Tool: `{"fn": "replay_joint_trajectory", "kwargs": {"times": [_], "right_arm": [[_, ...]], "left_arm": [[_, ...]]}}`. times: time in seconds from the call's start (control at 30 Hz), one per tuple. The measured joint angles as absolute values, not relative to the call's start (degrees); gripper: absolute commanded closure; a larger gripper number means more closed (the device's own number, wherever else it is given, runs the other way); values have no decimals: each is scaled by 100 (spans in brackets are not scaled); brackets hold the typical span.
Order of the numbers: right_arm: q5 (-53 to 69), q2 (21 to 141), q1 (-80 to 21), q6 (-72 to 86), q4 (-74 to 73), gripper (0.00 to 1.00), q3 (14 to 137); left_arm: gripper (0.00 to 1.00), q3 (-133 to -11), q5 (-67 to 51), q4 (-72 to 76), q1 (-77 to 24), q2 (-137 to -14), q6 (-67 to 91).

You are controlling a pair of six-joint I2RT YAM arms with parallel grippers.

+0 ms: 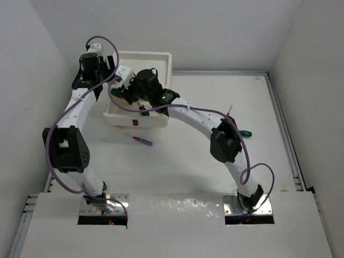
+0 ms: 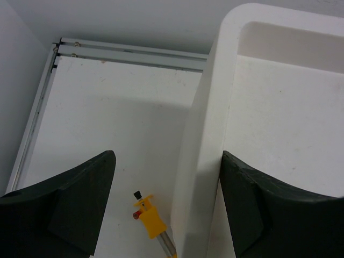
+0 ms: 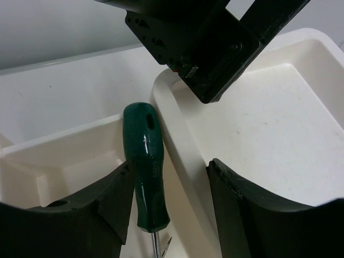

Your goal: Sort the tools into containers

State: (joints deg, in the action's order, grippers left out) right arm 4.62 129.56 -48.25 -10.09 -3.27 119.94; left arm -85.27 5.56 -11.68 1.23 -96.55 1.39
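Observation:
The white box (image 1: 157, 60) stands at the back left with one front drawer (image 3: 64, 153) pulled out. A dark green screwdriver (image 3: 144, 161) stands tilted in that drawer, handle up, leaning on the box's front edge. My right gripper (image 3: 170, 164) is open around it; the left finger (image 3: 110, 201) touches the handle and the right finger is well apart. My left gripper (image 2: 167, 156) is open and straddles the box's left wall (image 2: 207, 134). A yellow solder sucker lies on the table beside that wall. A blue-and-red screwdriver (image 1: 142, 140) lies in front of the box.
A green-handled screwdriver (image 1: 244, 132) lies on the table at the right, close to the right arm's elbow (image 1: 226, 142). The left arm's black wrist (image 3: 209, 48) hangs just to the left of the box. White walls close in behind and on both sides.

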Motion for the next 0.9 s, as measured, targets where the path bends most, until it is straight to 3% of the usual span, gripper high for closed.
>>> {"fn": "replay_joint_trajectory", "kwargs": {"times": [0.17,0.33,0.47,0.73,0.83,0.9], "right_arm": [[497,12986,-4814,-1050,-303,45,12009],[722,12932,-4783,-1122,-215,54,11896],[947,12860,-4720,-1295,-193,56,11784],[1334,12545,-4737,-1503,-338,50,11389],[1433,12536,-4762,-1446,-696,50,11253],[1474,12593,-4746,-1378,-882,51,11249]], "left_arm": [[26,-8527,556,-1142,123,-9666,139],[29,-8530,552,-1122,123,-9677,143],[32,-8545,548,-1138,123,-9686,189],[53,-8552,484,-1177,102,-9690,574],[67,-8552,392,-1166,80,-9690,714],[85,-8549,305,-1149,62,-9690,794]]}}
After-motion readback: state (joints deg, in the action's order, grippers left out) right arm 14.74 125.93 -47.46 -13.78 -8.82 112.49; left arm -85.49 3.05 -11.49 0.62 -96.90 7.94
